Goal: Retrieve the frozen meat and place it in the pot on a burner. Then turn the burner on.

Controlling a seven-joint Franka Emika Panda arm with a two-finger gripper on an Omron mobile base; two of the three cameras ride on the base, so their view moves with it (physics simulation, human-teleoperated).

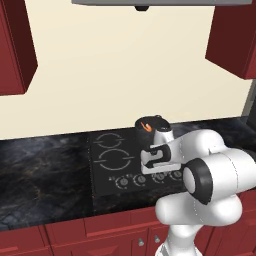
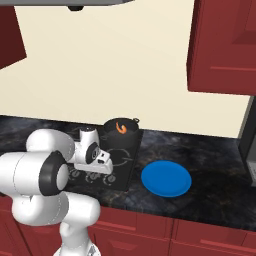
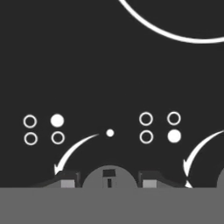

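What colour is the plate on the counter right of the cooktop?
The plate is plain bright blue, with no pattern; it shows best in the right base view.

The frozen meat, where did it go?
The frozen meat lies inside the pot at the back of the cooktop, in the right base view left of the blue plate.

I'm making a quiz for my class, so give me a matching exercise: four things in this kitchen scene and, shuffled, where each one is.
Things:
1. meat
2. pot
3. plate
4. gripper

Places:
A. on the counter right of the cooktop
B. at a knob on the cooktop's front row
C. inside the pot
D. on a back burner

Pairs: 1-C, 2-D, 3-A, 4-B
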